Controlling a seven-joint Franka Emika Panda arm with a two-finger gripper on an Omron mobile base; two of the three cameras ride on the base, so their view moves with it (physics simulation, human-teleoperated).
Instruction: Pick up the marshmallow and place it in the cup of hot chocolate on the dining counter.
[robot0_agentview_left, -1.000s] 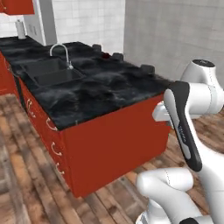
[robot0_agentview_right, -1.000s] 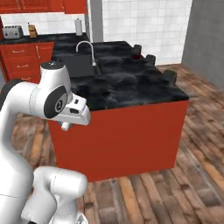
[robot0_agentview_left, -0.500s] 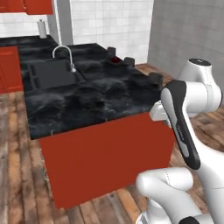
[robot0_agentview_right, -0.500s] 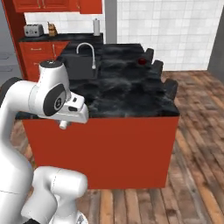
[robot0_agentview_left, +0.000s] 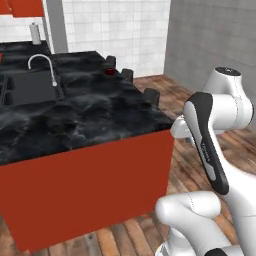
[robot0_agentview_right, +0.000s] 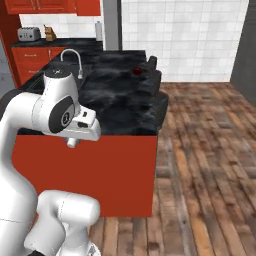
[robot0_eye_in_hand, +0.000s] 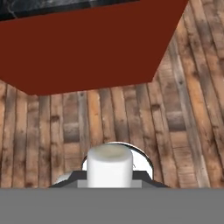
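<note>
The marshmallow (robot0_eye_in_hand: 109, 165), a white soft lump, sits between my gripper's (robot0_eye_in_hand: 109, 177) dark fingertips (robot0_eye_in_hand: 72, 177) in the hand view, and the gripper is shut on it. The hand hangs over the wooden floor in front of the red end panel of the dining counter (robot0_agentview_left: 95, 112) (robot0_agentview_right: 127, 102). The small dark red cup of hot chocolate (robot0_agentview_left: 110, 71) (robot0_agentview_right: 137, 71) stands far back on the counter's right side, well away from my hand (robot0_agentview_right: 80, 131). My white arm blocks the gripper in the left base view.
A sink with a chrome faucet (robot0_agentview_left: 42, 62) (robot0_agentview_right: 74, 56) is set into the counter's left part. Dark round stools (robot0_agentview_left: 151, 95) (robot0_agentview_right: 156, 79) line its right edge. A red back counter holds a toaster (robot0_agentview_right: 28, 34). Wooden floor (robot0_agentview_right: 205, 150) stretches to the right.
The whole picture has shifted: the base has moved around the counter's end, which now looks closer and more head-on. The gripper stays shut on the marshmallow.
</note>
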